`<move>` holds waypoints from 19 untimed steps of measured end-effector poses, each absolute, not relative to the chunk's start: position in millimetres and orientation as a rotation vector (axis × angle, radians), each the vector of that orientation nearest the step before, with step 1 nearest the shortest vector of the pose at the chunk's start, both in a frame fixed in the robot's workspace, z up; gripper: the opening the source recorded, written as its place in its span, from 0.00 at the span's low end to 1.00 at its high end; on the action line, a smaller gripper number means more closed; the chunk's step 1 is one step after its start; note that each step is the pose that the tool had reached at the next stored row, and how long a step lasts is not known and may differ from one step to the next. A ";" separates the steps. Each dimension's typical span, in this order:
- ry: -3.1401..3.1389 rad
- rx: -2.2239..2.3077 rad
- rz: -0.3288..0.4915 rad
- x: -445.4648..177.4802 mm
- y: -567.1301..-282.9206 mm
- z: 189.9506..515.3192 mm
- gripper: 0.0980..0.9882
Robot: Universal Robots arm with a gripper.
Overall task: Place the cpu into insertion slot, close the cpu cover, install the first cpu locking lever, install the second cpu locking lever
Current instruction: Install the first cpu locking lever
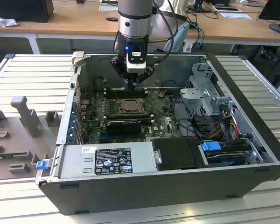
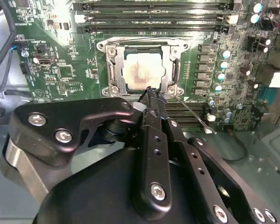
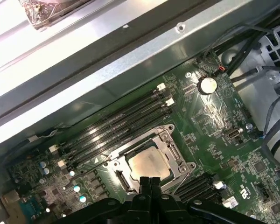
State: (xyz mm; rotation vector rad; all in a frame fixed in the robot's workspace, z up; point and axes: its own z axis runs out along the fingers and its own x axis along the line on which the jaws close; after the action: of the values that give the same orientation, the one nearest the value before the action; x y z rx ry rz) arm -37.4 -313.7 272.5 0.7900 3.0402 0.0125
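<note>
Inside the open computer case (image 1: 252, 119), the gripper (image 2: 150, 92) hangs with fingers (image 2: 155, 122) pinched together on nothing, tips at the insertion slot's (image 3: 122, 180) edge, the cpu (image 2: 143, 72) lying just beyond them under the cpu cover (image 2: 113, 65).

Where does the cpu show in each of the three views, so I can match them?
Exterior view: the cpu sits mid-way across the motherboard, just under the gripper.
Second wrist view: the cpu lies within the cpu cover, right by the gripper.
First wrist view: the cpu is in the same cpu cover, again by the gripper.
Shared landmark: the long black memory slots beside it.
</note>
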 end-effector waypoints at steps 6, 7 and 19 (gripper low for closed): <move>3.089 0.576 0.012 -37.3 -313.7 272.2 0.01; 3.100 0.508 0.013 -37.3 -313.7 272.0 0.01; 3.141 0.095 0.014 -40.4 -313.8 268.8 0.01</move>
State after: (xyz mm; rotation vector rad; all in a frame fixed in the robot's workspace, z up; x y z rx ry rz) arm -40.4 -313.8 268.8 0.0946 3.1415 0.0143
